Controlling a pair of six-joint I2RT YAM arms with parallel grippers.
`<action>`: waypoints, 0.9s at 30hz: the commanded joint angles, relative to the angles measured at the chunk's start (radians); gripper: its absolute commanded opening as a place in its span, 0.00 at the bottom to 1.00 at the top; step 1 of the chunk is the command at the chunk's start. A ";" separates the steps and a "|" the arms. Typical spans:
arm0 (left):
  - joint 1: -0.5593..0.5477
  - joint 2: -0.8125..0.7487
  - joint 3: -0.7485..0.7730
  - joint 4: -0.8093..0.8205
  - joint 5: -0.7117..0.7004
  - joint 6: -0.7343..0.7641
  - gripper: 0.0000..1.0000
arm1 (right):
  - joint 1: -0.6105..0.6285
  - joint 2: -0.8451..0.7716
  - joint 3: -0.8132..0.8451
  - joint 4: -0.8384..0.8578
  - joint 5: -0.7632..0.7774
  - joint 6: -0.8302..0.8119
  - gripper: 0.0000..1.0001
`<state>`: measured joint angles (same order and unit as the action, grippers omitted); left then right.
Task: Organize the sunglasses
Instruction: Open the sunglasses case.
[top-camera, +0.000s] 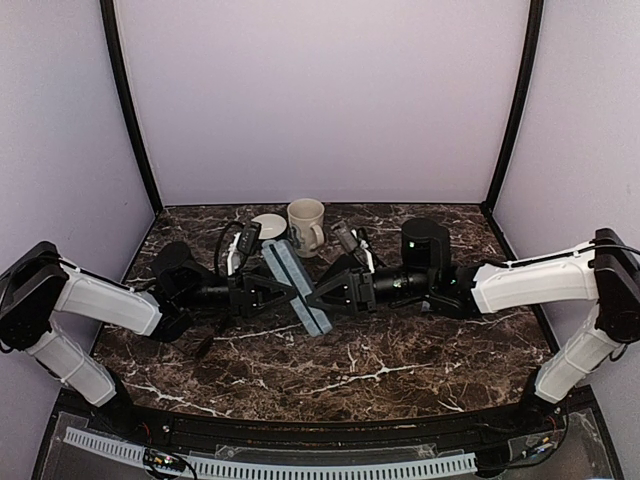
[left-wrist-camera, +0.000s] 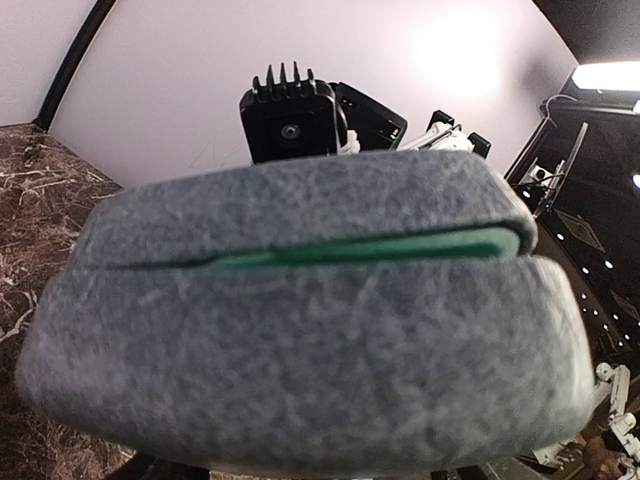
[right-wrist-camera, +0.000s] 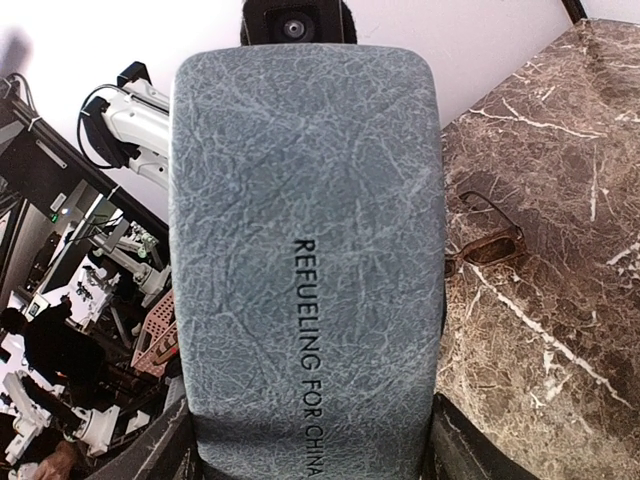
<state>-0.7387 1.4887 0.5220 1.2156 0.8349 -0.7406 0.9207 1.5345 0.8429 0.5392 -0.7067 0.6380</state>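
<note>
The left claw (top-camera: 272, 291) and right claw (top-camera: 322, 292) each clamp an opposite side of the grey-blue case (top-camera: 296, 285), holding it above the marble surface (top-camera: 380, 360). The case's seam gapes slightly, showing green lining. The brownish sunglasses (right-wrist-camera: 492, 245) lie on the surface beside the case

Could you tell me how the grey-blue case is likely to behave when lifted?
The grey-blue case probably holds its shape: its flat face shows no sag. Its textured skin should resist slipping. The seam gapes slightly, showing green lining, so squeezing may flex the lid.
</note>
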 joint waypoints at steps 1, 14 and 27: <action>-0.023 -0.047 0.034 -0.010 0.133 0.099 0.00 | -0.061 0.007 -0.035 0.145 0.008 0.029 0.36; -0.028 -0.154 0.047 -0.130 0.167 0.157 0.00 | -0.172 0.005 -0.095 -0.008 0.070 0.209 0.43; -0.028 -0.154 0.048 -0.121 0.168 0.157 0.00 | -0.200 -0.019 -0.102 -0.179 0.173 0.142 0.47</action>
<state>-0.7578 1.4246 0.5564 0.9680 0.8528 -0.6464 0.8463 1.5219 0.7841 0.5980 -0.7979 0.7486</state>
